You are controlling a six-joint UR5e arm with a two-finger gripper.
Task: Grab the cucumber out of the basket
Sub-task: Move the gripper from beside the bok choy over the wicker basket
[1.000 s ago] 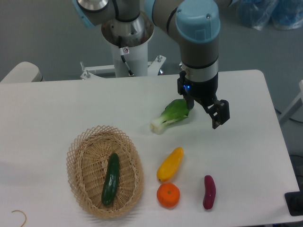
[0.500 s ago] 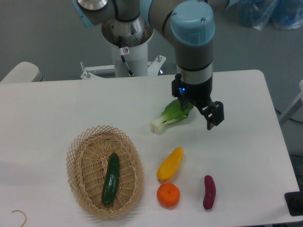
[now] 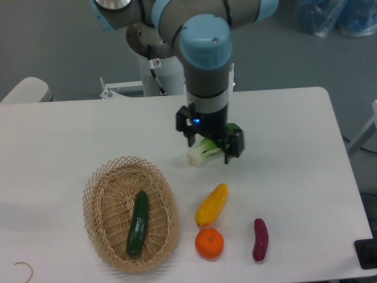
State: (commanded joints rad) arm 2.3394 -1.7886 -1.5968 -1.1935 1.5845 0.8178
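The dark green glossy cucumber [image 3: 138, 223] lies lengthwise in the oval tan wicker basket [image 3: 97, 207] at the front left of the white table. My gripper [image 3: 212, 144] hangs above the table to the upper right of the basket, over the bok choy. Its two black fingers [image 3: 236, 145] stand apart with nothing between them. It is well clear of the cucumber.
A bok choy [image 3: 203, 151] lies partly under the gripper. A yellow squash [image 3: 212, 204], an orange [image 3: 210, 243] and a small purple vegetable [image 3: 260, 239] lie right of the basket. The robot base [image 3: 158, 65] stands at the back edge.
The arm has swung left and a little down, from right of the bok choy to over it, nearer the basket. The fingers stay apart. Nothing on the table has moved.
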